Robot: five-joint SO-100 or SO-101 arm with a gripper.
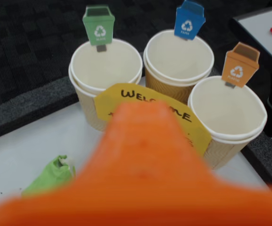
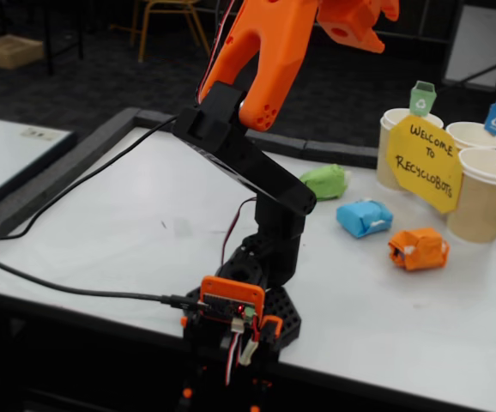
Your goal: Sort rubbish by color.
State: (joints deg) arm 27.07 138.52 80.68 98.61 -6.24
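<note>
On white table [image 2: 128,223], three wads lie free: green wad [image 2: 326,181] furthest back [image 2: 480,202], blue wad [image 2: 364,217] beside it, orange wad [image 2: 418,249] closest to table front. All crumpled, white tape patches. My gripper [image 1: 140,141] raised high, holds nothing; fingers apart or together, I cannot tell, wrist view blurred. Judgement: step is first pick. Descend straight over one wad, close across its middle, avoid yellow sign [image 2: 423,163]. Then match flag colour on cup.
</note>
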